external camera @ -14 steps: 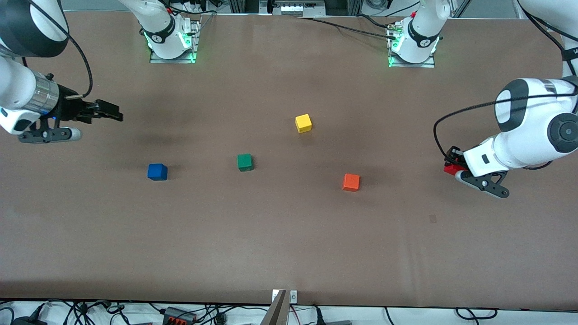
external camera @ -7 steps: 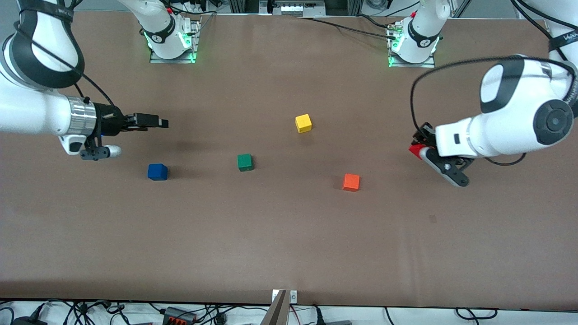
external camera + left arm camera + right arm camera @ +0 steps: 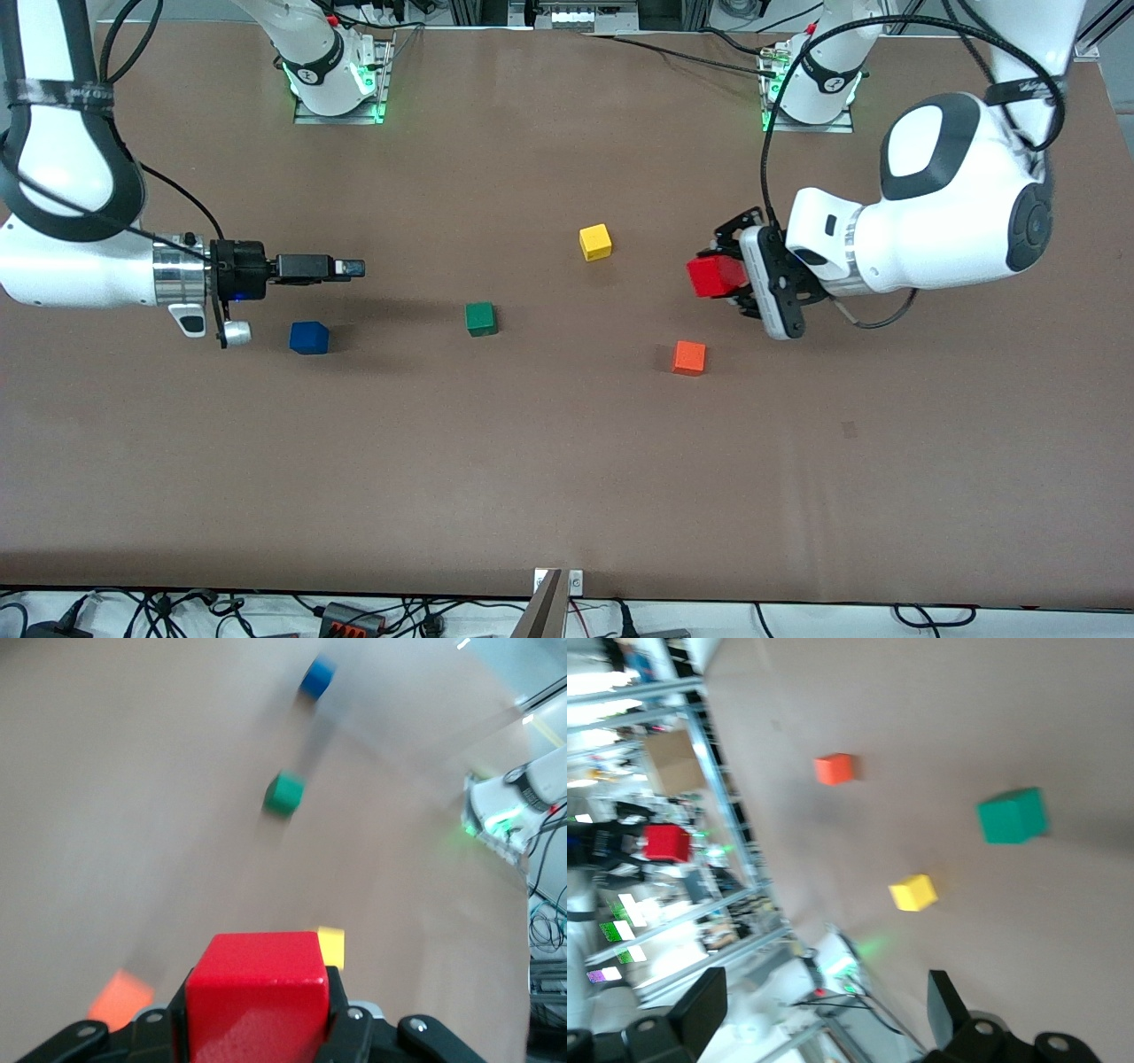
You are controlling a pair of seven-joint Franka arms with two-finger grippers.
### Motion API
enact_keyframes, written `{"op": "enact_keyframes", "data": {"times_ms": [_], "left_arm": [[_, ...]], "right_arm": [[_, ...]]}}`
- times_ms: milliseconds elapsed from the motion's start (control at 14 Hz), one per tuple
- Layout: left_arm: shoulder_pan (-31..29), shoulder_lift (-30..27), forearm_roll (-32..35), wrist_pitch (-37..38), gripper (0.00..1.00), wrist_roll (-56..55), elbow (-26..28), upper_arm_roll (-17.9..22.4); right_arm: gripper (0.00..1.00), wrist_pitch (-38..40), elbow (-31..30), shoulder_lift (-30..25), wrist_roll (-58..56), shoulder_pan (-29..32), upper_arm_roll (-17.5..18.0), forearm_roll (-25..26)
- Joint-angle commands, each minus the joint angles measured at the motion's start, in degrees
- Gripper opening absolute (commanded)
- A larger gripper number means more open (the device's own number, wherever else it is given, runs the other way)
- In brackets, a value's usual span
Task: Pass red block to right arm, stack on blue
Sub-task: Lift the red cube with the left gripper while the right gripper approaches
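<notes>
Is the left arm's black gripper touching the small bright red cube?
Touching. In the left wrist view the left gripper has its black fingers pressed against both sides of the red cube, lifted clear above the brown table.

No readable text, labels, brand names, numbers or signs appear anywhere in these views. The small dark marks on the white arm bases are too small to make out.

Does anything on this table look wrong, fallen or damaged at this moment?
Nothing stands out. The blue, green, yellow and orange cubes sit apart, flat and intact on the table. The left gripper holds the red block in the air; the right gripper is open.
</notes>
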State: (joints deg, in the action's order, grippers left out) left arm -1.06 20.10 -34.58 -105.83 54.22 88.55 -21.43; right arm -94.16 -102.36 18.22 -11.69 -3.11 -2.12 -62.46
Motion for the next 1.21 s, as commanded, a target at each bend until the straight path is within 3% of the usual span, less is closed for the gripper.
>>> {"op": "enact_keyframes", "data": {"times_ms": [0, 286, 714, 929, 1143], "left_arm": [[1.8, 1.1, -6.8, -5.6, 0.08, 11.5, 0.9, 0.0], [3.7, 4.7, -27.1, -11.1, 0.08, 30.4, 1.5, 0.0], [12.5, 12.1, -58.2, -24.3, 0.07, 61.1, 0.5, 0.1], [16.2, 15.6, -66.9, -29.2, 0.07, 70.6, -1.2, 0.2], [19.2, 16.6, -71.3, -32.1, 0.08, 72.6, -2.4, 0.2]], "right_arm": [[1.00, 5.2, 0.5, 3.4, -5.7, 2.4, 0.1, -9.0], [1.00, 13.1, 0.7, 8.8, -12.9, 4.7, 0.1, -17.9], [1.00, 12.2, 0.9, 10.2, -14.8, 1.9, 0.5, -20.5], [1.00, 9.0, 1.8, 10.3, -14.0, -1.1, 0.5, -21.9], [1.00, 8.8, 1.9, 12.0, -13.4, -2.9, 0.5, -23.3]]}}
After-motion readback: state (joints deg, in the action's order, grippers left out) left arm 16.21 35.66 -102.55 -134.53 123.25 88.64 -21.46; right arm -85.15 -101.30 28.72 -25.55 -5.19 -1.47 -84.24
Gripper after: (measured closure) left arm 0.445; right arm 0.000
